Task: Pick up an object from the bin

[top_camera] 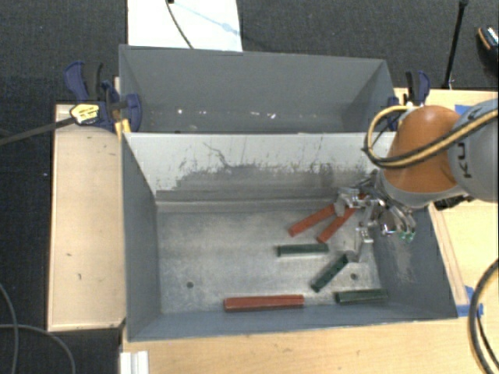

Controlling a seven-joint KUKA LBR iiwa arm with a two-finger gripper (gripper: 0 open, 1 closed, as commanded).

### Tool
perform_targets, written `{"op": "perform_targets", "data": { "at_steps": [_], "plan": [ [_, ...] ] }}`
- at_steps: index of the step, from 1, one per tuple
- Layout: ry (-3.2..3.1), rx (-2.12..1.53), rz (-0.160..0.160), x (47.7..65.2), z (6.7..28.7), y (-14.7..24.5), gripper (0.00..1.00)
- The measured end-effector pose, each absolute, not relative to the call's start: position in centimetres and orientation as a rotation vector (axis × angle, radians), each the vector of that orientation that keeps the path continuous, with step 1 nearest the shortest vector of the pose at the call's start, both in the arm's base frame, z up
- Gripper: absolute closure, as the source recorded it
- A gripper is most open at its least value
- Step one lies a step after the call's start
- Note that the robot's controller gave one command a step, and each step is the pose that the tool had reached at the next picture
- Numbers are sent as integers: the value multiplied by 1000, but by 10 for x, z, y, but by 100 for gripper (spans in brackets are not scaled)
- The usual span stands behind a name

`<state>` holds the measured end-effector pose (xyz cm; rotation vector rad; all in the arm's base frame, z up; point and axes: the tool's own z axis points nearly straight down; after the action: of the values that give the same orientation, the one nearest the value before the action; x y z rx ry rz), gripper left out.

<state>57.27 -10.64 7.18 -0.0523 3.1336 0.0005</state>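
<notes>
Looking down into the grey bin (203, 240), you had the claw (362, 236) low on the view's right side, near the back wall. Whether it was released or clenched could not be told. Two orange-red sticks (312, 221) lay side by side just beside it, toward the bin's middle — their near ends reached its metal. A tilted dark green stick (329, 273) lay just in front of it, apart.
</notes>
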Motion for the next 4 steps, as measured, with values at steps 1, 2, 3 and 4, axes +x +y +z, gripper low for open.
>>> {"op": "perform_targets", "data": {
  "at_steps": [1,2,3,4],
  "plan": [
    [3136,-102,2,545,71,-61,0],
    [3139,-74,0,533,71,-53,0],
    [3137,-132,2,512,71,-12,0],
    [3142,-134,1,511,73,-14,100]
  ]
}}
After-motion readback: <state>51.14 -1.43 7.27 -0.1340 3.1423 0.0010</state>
